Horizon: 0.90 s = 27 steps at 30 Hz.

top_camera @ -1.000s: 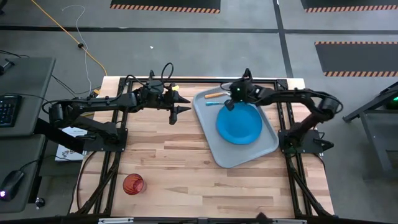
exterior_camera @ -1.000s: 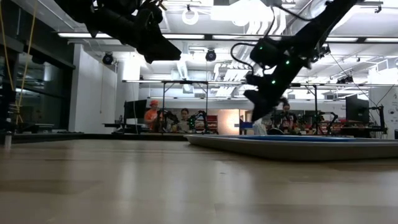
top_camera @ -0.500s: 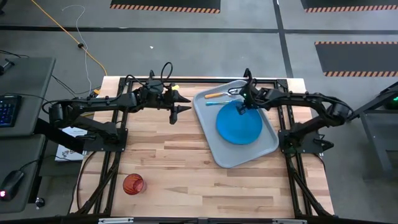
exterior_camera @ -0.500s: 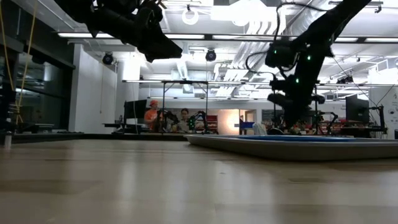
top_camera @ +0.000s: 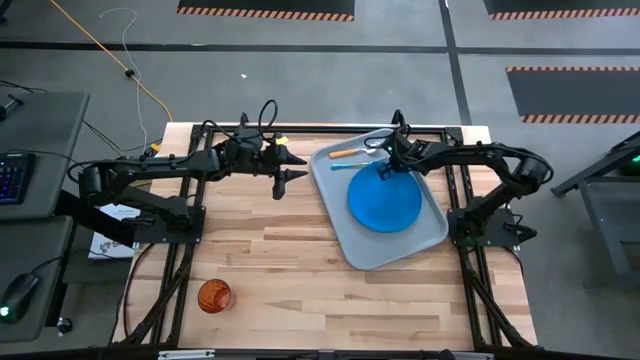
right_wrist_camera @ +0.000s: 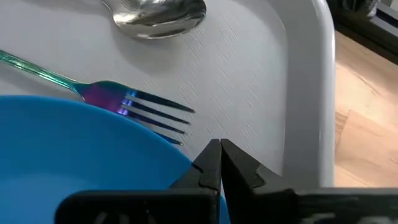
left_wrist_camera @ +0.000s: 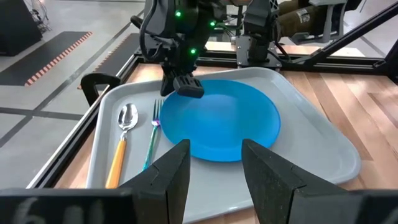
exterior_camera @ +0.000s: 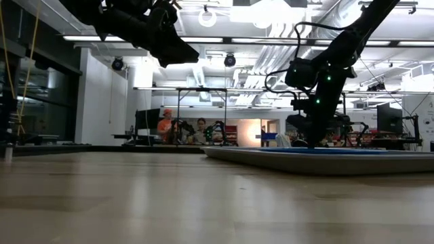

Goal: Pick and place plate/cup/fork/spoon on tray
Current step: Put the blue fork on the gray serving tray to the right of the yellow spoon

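The grey-blue tray (top_camera: 372,250) lies at the table's far right. The blue plate (top_camera: 385,198) lies flat in it. The blue fork (top_camera: 348,166) and the orange-handled spoon (top_camera: 350,151) lie on the tray floor along its far side; the fork's tines (right_wrist_camera: 155,106) reach the plate's rim. My right gripper (top_camera: 390,168) is shut, pointing down at the plate's far rim (right_wrist_camera: 180,155). The red-orange cup (top_camera: 213,295) stands upright on the table at the near left. My left gripper (top_camera: 290,166) is open and empty above the table, left of the tray. My right gripper's shut fingertips (left_wrist_camera: 188,89) come from above to the plate's far rim, next to the fork's tines. I cannot tell whether they touch the plate. The plate lies flat on the tray.
Bare wood lies between the cup and the tray. A black frame runs along the table's edges (top_camera: 300,130). People sit in the room behind the table (exterior_camera: 166,125).
My right gripper has gone toward the table's right edge, from beside the fork to the plate's far rim. The plate, fork and spoon have stayed where they were.
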Each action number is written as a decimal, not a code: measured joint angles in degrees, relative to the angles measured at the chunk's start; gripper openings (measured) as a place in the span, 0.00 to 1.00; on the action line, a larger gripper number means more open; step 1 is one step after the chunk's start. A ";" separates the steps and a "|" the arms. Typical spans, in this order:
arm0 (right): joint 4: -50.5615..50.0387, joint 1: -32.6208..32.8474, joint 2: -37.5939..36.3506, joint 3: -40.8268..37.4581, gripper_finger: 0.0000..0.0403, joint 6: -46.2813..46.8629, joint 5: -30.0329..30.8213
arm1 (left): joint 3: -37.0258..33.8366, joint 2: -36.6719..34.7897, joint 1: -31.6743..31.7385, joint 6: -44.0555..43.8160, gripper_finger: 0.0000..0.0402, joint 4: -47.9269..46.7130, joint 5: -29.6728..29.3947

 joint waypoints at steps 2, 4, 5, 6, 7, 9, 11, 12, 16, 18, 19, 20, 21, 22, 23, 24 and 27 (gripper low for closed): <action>0.57 0.00 -0.02 0.00 0.00 0.01 -0.30 | 0.00 0.00 0.01 0.00 0.33 0.01 0.01; 0.95 0.00 -0.04 0.00 0.00 0.01 -1.17 | 0.00 0.00 0.01 0.00 0.33 0.01 -0.01; 1.36 0.00 -0.04 0.00 0.00 0.03 -1.63 | 0.00 0.00 0.01 0.00 0.33 0.01 -0.01; 1.73 0.00 -0.04 0.02 0.00 0.01 -1.73 | 0.00 0.00 0.01 0.00 0.33 -0.01 -0.01; 1.90 0.00 -0.07 0.02 0.00 0.01 -1.75 | 0.00 0.00 0.01 0.00 0.33 0.01 -0.01; 1.96 0.01 -0.07 0.02 0.00 0.24 -1.82 | 0.00 0.00 0.01 0.00 0.33 0.01 -0.01; 2.05 0.02 -0.07 0.02 0.00 0.51 -1.88 | 0.00 0.00 0.01 0.00 0.33 0.01 -0.01; 2.03 0.02 -0.07 0.02 0.00 0.70 -1.99 | 0.00 0.00 0.01 0.00 0.33 0.01 -0.01; 2.23 0.02 -0.07 0.02 0.00 1.71 -2.83 | 0.00 0.00 0.01 0.00 0.33 0.01 -0.01; 2.82 0.04 -0.07 0.02 0.00 1.74 -2.79 | 0.00 0.00 0.01 0.00 0.33 0.01 -0.01; 3.25 0.04 -0.07 0.02 0.00 1.74 -2.75 | 0.00 0.00 0.01 0.00 0.33 0.01 -0.01; 3.78 0.04 -0.07 0.02 0.00 1.74 -2.69 | 0.00 0.00 0.01 0.00 0.33 0.01 -0.01; 4.41 0.04 -0.07 0.02 0.00 1.74 -2.69 | 0.00 0.00 0.04 0.00 0.33 0.01 -0.01; 5.06 0.04 -0.07 0.02 0.00 1.72 -2.67 | 0.00 0.00 0.04 0.00 0.33 0.01 -0.01; 5.72 0.04 -0.09 0.02 0.00 1.74 -2.63 | 0.00 0.00 0.04 0.00 0.33 0.01 -0.01; 6.47 0.04 -0.09 0.03 0.00 1.74 -2.65 | 0.00 0.00 0.04 0.00 0.33 0.01 -0.01; 8.42 0.04 -0.09 0.04 0.00 1.62 -2.59 | 0.00 0.00 0.04 0.00 0.33 0.01 -0.01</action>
